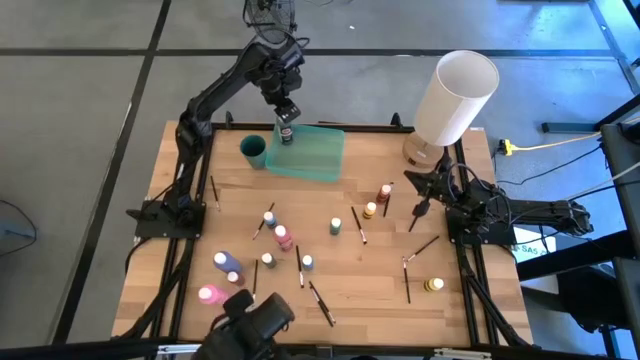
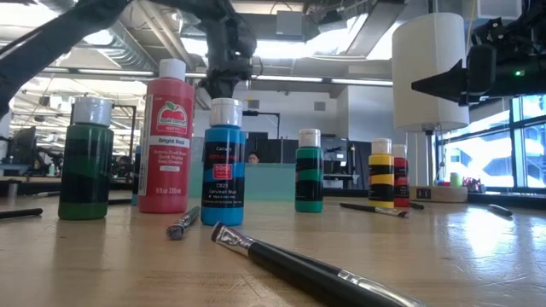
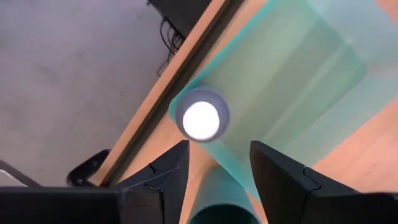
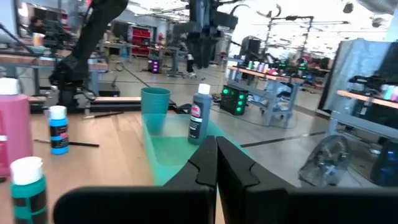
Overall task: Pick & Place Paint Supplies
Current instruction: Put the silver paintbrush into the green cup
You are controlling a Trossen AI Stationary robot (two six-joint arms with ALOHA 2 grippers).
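Upper centre of the high view: left gripper (image 1: pixel 286 112), jaws spread, hovers above a dark bottle (image 1: pixel 286 133) standing upright in the green tray's (image 1: pixel 322 160) corner; apparently released. Teal cup (image 1: pixel 253 151) just beside the tray. Right gripper (image 1: pixel 421 210), jaws pressed together, idles at right centre near the lamp (image 1: pixel 455 98). Remaining bottles (image 1: pixel 283 237) and brushes (image 1: pixel 321 303) lie scattered across the worktop (image 1: pixel 370 290), left side to lower right. Risk: the bottle stands close to the tray wall; a jaw brushing its white cap on withdrawal would likely tip it out or into the cup.
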